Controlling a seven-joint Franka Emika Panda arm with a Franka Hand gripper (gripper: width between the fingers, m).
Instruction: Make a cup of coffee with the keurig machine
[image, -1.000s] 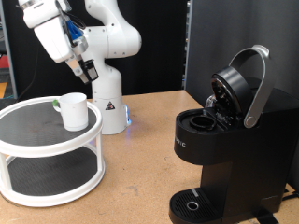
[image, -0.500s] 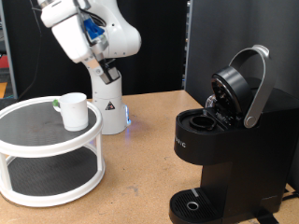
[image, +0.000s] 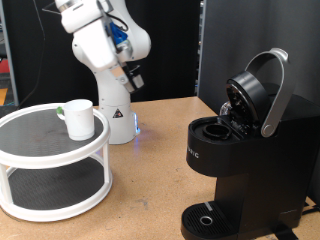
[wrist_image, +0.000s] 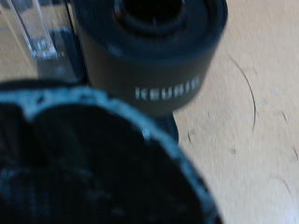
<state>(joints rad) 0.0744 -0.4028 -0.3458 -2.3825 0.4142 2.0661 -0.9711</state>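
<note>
The keurig machine (image: 240, 150) stands at the exterior view's right with its top lid (image: 262, 90) hinged up and its pod chamber open. The wrist view looks down on its round top (wrist_image: 149, 47) with the KEURIG lettering. My gripper (image: 134, 79) hangs in the air at upper centre, between the cup and the machine. A blurred round black part of my gripper with a pale rim fills the near part of the wrist view; the fingers themselves do not show apart there. The white cup (image: 80, 119) stands on a round stand at the left.
The white two-tier round stand (image: 20, 158) fills the exterior view's lower left. The arm's white base (image: 113, 110) stands behind it on the wooden table (image: 150, 190). A dark panel (image: 215, 45) rises behind the machine.
My gripper has swung from above the cup's stand towards the exterior view's right, closer to the machine. The cup and the machine have not moved.
</note>
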